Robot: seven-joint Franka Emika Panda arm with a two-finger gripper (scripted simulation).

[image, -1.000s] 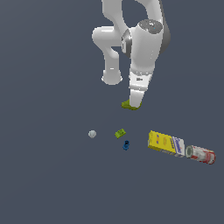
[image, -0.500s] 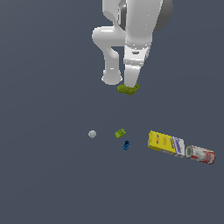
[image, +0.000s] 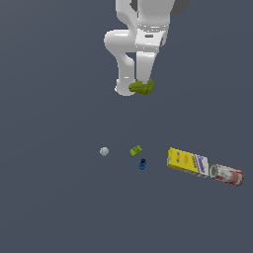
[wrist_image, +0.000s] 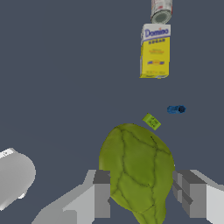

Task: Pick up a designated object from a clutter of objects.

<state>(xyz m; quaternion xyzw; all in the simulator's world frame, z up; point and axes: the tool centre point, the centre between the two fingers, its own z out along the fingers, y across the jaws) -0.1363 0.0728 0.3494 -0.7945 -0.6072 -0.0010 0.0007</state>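
Two grey fingers (wrist_image: pixel 99 194) of the gripper (wrist_image: pixel 144 194) pinch the olive-green lump (wrist_image: pixel 136 170) between them, held high above the floor; the yellow box (wrist_image: pixel 155 53) and lime-green brick (wrist_image: pixel 152 121) lie toward 12 o'clock beyond it.

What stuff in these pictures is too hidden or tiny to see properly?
- Gripper: in the exterior view the olive-green lump covers the fingertips.
- Lump's lower end: cut off by the wrist view's edge.
- Red-and-white can: partly cut off by the wrist view's edge; label too blurry to read.
- Tiny blue piece: too small to tell its shape.
- Whitish ball: hidden behind the lump in the wrist view.
- Arm's upper part: cut off by the exterior view's top edge.
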